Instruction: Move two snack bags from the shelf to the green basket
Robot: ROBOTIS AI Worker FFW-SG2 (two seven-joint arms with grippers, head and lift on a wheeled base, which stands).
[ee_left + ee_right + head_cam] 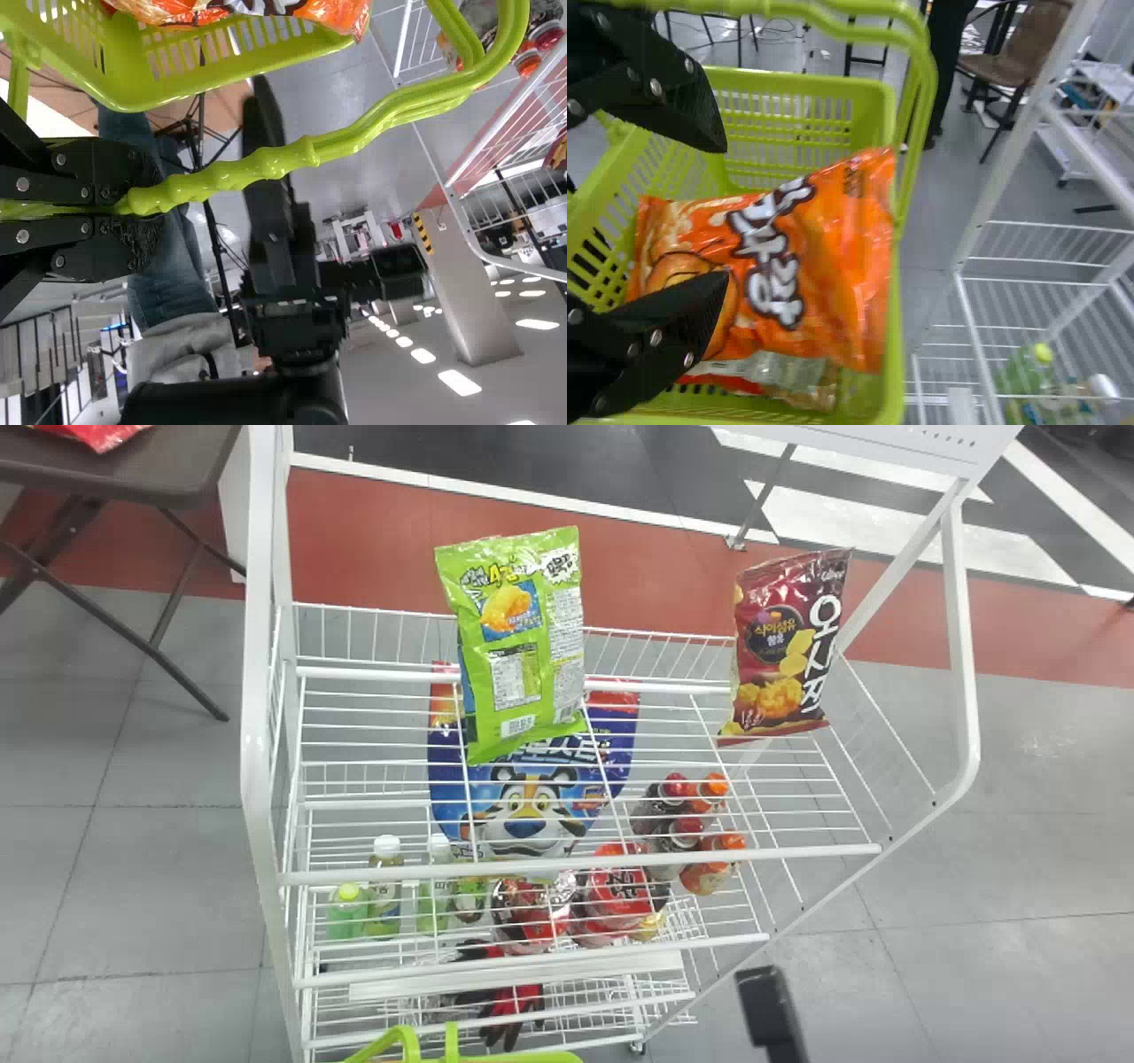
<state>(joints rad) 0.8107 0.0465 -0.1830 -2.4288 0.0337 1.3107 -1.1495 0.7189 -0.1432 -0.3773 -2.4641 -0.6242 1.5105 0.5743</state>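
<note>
Rack [301, 879]: white wire, spanning the centre of the head view, its lower corner cut off at 7 o'clock; the wires break up what lies on the lower levels.
Green basket [873, 97]: between 6 and 7 o'clock in the head view, mostly cut off by the bottom edge; the right wrist view gives its slotted walls and contents.
Table [177, 483]: dark, cropped at 10 o'clock, with part of a red packet on it.
Blue bag [524, 824]: near centre, seen through the wires; its upper part is hidden behind the green snack bag.
Green snack bag [540, 682]: on the top shelf between 11 and 12 o'clock, tilted slightly.
Maroon snack bag [766, 677]: on the top shelf at 2 o'clock, leaning, well apart from the green one with a wide gap between.
Orange snack bag [824, 257]: inside the basket, covering part of another pack [797, 376].
Right gripper [769, 1005]: 5 o'clock, cropped; in the right wrist view its fingers are parted wide over the orange bag, gripping nothing.
Left gripper [146, 211]: closed round the basket's handle [266, 166].
Bottles [385, 895]: behind wires at 8 o'clock.
</note>
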